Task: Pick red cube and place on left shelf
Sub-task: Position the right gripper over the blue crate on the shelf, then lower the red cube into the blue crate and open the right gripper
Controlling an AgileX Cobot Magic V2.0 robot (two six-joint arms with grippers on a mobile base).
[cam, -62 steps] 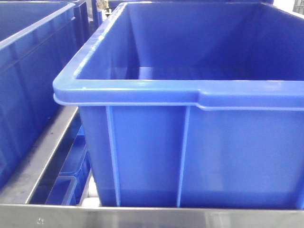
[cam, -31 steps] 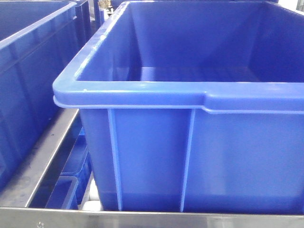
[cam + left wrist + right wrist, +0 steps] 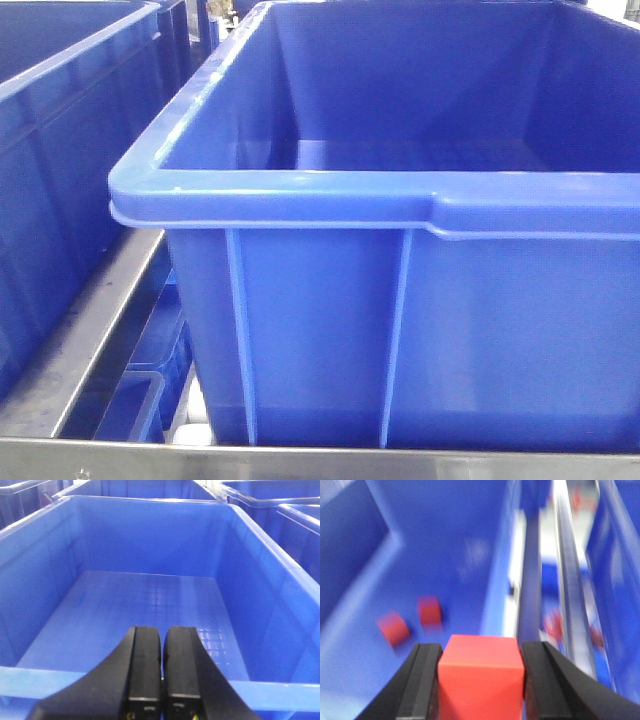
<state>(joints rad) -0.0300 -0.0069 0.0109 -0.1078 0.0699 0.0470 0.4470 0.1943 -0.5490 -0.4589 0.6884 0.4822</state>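
Observation:
In the right wrist view a red cube (image 3: 481, 677) is clamped between the black fingers (image 3: 425, 680) of my right gripper (image 3: 481, 655), held above the floor of a blue bin (image 3: 445, 540). Two more red cubes (image 3: 393, 627) (image 3: 429, 611) lie blurred on that bin's floor, ahead and to the left. My left gripper (image 3: 162, 652) is shut with nothing in it and hovers over the near rim of an empty blue bin (image 3: 150, 600). Neither gripper shows in the front view. The left shelf cannot be made out as such.
The front view is filled by a large blue bin (image 3: 400, 200) on a metal rack rail (image 3: 90, 340), with another blue bin (image 3: 60, 120) to its left. Beside the right gripper's bin runs a metal rail (image 3: 570, 580), with more blue bins beyond it.
The front view looks much the same as a second ago.

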